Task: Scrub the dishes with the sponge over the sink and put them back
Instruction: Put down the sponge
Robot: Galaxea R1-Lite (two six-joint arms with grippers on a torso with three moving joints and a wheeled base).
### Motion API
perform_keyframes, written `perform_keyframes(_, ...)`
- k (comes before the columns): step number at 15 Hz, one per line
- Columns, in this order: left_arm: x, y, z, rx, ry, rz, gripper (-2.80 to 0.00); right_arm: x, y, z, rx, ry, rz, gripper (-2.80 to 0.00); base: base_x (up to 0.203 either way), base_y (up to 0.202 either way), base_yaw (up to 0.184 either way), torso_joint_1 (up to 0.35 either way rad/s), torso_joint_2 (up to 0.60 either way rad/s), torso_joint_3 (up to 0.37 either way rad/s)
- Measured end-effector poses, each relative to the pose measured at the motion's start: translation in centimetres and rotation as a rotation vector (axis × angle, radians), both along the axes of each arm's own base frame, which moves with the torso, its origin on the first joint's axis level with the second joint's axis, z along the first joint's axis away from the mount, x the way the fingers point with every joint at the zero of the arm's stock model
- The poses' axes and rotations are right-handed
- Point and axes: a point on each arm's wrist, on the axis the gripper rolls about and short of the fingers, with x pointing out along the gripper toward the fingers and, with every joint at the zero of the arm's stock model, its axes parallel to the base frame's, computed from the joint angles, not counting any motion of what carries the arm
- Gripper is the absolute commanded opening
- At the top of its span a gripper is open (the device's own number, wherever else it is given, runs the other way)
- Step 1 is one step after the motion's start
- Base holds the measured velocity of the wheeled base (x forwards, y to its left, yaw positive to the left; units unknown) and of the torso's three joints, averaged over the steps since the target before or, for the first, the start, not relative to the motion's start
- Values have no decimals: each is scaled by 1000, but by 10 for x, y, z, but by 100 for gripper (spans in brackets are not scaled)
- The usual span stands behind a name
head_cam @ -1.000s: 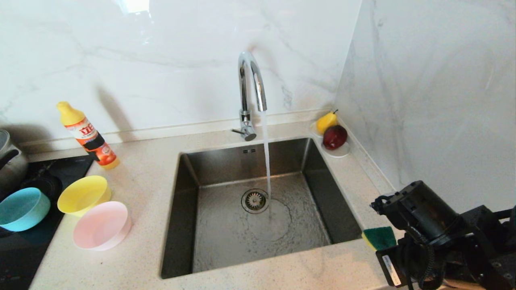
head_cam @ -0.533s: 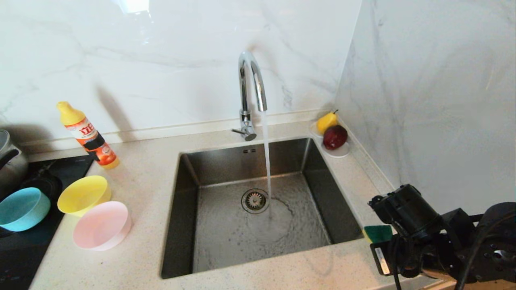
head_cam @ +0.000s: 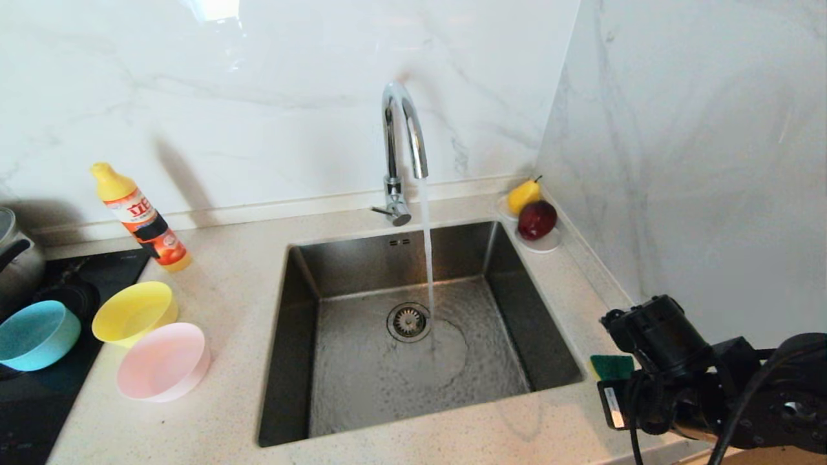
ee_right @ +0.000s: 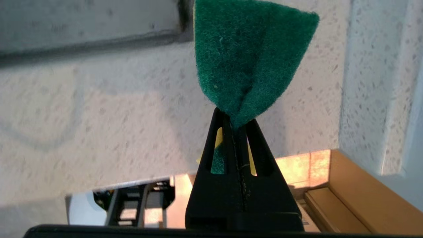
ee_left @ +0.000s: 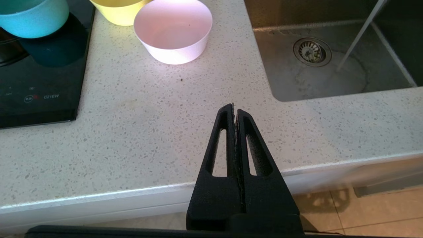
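My right gripper (ee_right: pixel 235 120) is shut on the sponge (ee_right: pixel 251 59), pinching its green face into a fold, with yellow foam showing behind the fingers. In the head view the sponge (head_cam: pixel 610 366) peeks out beside the right wrist, over the counter just right of the sink (head_cam: pixel 292 336). The yellow bowl (head_cam: pixel 134 312), teal bowl (head_cam: pixel 35 334) and pink bowl (head_cam: pixel 163 360) stand empty and upright left of the sink. My left gripper (ee_left: pixel 234 107) is shut on nothing, low by the counter's front edge, with the pink bowl (ee_left: pixel 173 31) beyond it.
Water runs from the chrome faucet (head_cam: pixel 402 135) into the basin beside the drain (head_cam: pixel 408 321). A detergent bottle (head_cam: pixel 143 219) stands at the back left. A saucer with fruit (head_cam: pixel 539 245) sits in the back right corner. A black hob (head_cam: pixel 39 407) and a steel pot (head_cam: pixel 14 261) are at far left. The marble wall rises close on the right.
The right wrist has sunk and drawn slightly right, still holding the sponge, so less of the sponge shows. The left arm and bowls have not moved.
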Motion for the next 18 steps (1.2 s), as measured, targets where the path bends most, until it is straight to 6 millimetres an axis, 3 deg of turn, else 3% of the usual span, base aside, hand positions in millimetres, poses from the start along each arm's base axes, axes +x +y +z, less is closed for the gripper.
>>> perform_keyframes(18,0,0,0,0,1,0,-280,39,-13,-18,6,-103,-13,-280,0,0,0,0,0,0)
